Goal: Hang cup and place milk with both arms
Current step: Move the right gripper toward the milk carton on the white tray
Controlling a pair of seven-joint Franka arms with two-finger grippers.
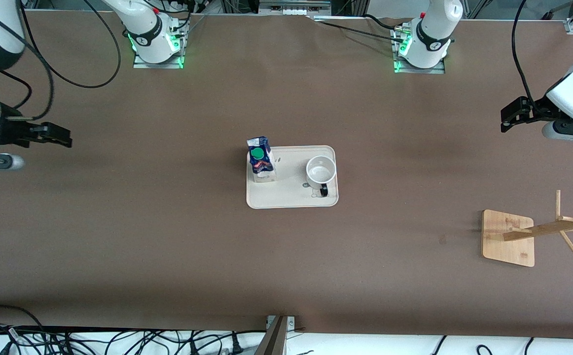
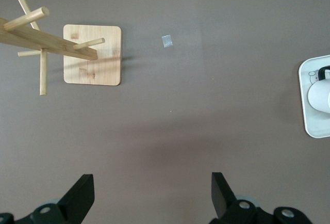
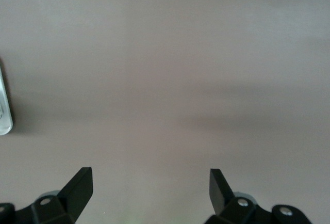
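- The wooden rack [image 1: 538, 231] stands nearest the front camera, at the left arm's end of the bench [image 1: 168, 246]: a flat square base with an upright stem and thin pegs branching off it.
- Wide bare brown bench surface lies all around the rack and between it and the tray [image 1: 291, 197].
- The pale, rounded-corner tray sits mid-bench, well apart from every edge.
- The cup [image 1: 321, 170] stands upright in the tray, mouth up, at the end toward the left arm; its black loop handle points toward the front camera.
- The milk [image 1: 260, 159] stands upright at the tray's end toward the right arm, long axis vertical, green cap on its dark blue gable top.
- The left tool [image 1: 506, 121] hangs over bare bench near the left arm's end, fingers spread and empty.
- The right tool [image 1: 64, 138] hangs over bare bench at the right arm's end, likewise released and holding nothing.
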